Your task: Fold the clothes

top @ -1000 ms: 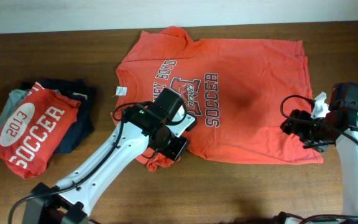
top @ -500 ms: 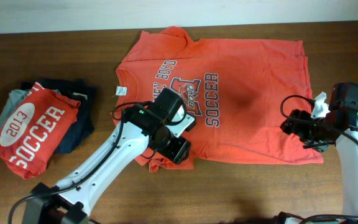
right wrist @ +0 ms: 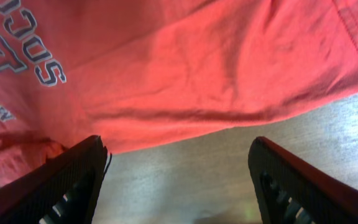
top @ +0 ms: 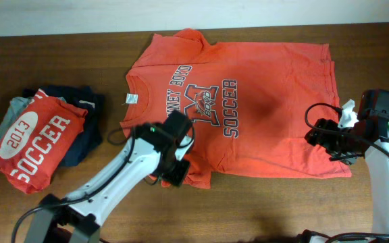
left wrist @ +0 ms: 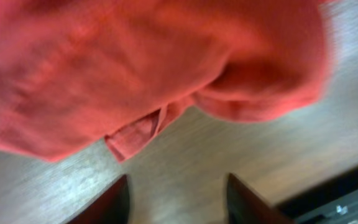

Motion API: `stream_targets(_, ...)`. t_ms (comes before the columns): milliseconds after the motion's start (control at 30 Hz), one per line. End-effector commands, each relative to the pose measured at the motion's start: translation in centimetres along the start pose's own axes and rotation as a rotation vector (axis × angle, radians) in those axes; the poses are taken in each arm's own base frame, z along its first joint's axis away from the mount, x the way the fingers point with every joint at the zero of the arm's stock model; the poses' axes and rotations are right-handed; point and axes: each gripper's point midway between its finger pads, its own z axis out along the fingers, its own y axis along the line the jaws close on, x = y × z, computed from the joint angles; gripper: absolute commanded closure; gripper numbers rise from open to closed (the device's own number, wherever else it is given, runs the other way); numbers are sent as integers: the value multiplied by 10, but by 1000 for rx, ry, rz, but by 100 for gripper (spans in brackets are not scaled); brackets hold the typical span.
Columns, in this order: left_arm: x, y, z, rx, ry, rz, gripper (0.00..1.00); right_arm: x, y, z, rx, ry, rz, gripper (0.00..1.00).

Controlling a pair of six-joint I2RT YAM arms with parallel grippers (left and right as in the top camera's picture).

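- Garment location: T-shirt [top: 262,94], orange-red, lies spread flat with the print side up on the wooden table [top: 59,61]. Collar faces 9 o'clock and hem faces 3 o'clock. A white neck tag [top: 130,98] shows at the collar.
- Sleeves: upper sleeve [top: 181,40] points to 12 o'clock. Lower sleeve [top: 198,177], at 6 o'clock, lies bunched beside the left gripper [top: 175,174].
- Left gripper: positioned at the 7 o'clock corner of the T-shirt. The wrist view shows its fingers [left wrist: 114,202] apart, with bare wood between them and rumpled fabric just ahead. Claw is released and grasps nothing.
- Right gripper [top: 335,147]: positioned at the 4 o'clock corner, on the hem side. The wrist view shows its fingers [right wrist: 73,180] spread wide over bare table, with the side edge just ahead. Claw is released and grasps nothing.
- Folded pile: located at 9 o'clock on the table, well apart from the T-shirt. A red shirt [top: 36,142] printed "2013 SOCCER" lies on top of a dark navy garment [top: 86,118] and a grey garment [top: 5,118].
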Motion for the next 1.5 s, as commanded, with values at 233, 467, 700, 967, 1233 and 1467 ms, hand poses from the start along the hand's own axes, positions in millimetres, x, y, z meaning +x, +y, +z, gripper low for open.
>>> stream_targets(233,4,35,22,-168,-41,-70,63,0,1,0,-8,1,8,25)
stream_targets(467,-4,37,26,-176,-74,-68,62,0,1,0,-8,2,9,25)
stream_targets(700,6,37,36,-167,-36,-69,62,0,1,0,-8,2,9,25)
stream_targets(967,10,32,40,-134,-26,-69,74,0,1,0,-8,3,9,25)
stream_targets(1233,2,31,43,-126,-64,-67,89,0,1,0,-8,3,9,25)
stream_targets(1467,25,18,33,-63,51,-78,100,0,1,0,-8,3,9,25)
